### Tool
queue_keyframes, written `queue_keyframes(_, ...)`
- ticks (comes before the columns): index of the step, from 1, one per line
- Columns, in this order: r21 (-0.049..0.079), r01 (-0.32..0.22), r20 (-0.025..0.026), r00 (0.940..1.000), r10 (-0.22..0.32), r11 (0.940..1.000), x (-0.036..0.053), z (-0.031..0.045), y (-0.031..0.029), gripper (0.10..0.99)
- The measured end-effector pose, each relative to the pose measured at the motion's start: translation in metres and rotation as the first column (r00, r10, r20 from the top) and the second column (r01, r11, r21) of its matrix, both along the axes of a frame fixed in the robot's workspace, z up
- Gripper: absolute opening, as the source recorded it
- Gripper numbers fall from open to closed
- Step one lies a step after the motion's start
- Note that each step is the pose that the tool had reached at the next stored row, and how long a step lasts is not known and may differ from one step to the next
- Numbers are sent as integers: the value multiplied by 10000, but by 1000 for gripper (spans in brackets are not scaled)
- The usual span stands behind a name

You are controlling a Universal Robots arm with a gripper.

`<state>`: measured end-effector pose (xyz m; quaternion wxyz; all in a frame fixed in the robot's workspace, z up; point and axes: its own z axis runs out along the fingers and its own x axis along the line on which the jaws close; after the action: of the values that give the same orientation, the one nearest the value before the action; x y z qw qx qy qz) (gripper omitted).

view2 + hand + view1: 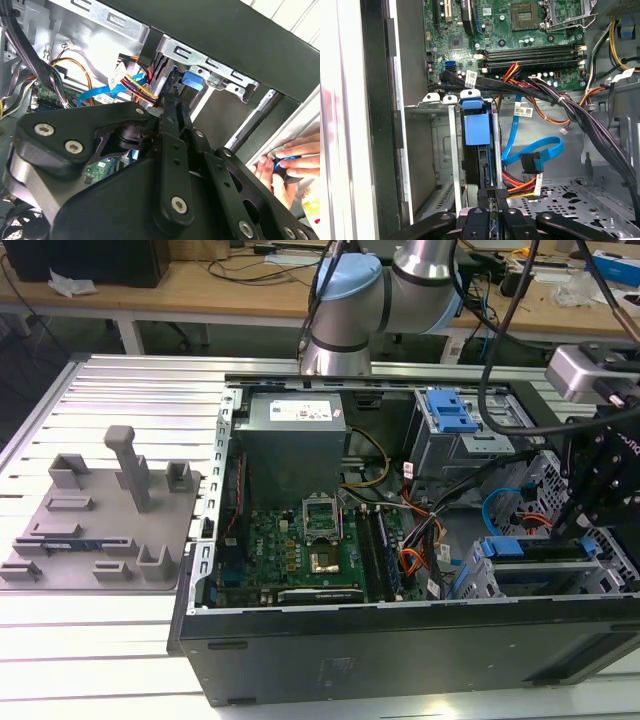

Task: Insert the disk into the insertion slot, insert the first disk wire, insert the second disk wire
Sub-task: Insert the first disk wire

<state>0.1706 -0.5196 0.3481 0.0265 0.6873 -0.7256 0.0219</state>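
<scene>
Already the disk [476,127] sits on edge inside the insertion slot [442,165], its bright blue caddy tab just beyond the fingertips of the hand [494,192] in the first wrist view. The hand's two black fingers are pressed close together, tips right at the disk's near edge. A small black plug lies between them, but I cannot tell whether they truly clamp it. A bundle of red, orange and yellow wires [520,182] runs off from just beside the fingertips. A flat blue data cable [540,147] loops near them, its black plug hanging free, apart from the disk. Farther ahead of the hand, past the slot, lies the green motherboard [520,30]. In the second wrist view a person's hand [285,160] rests near the robot's hand, outside the black computer case [400,650], with something small and blue in its fingers. The case lies open on the slatted worktop [100,640], and a grey fixture plate [100,520] stands well away from the hand
</scene>
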Motion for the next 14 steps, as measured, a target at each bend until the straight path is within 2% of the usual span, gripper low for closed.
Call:
queue_keyframes(2, 64, -252, 2, 9997, 252, 9997, 0, 0, 0, 169)
queue_keyframes(4, 68, -459, 1, 9989, 459, 9989, 0, 1, -1, 169)
queue_keyframes(7, 68, -463, 1, 9989, 463, 9989, -1, 1, -2, 169)
queue_keyframes(14, 67, 5, 2, 10000, -5, 10000, -1, -6, -9, 169)
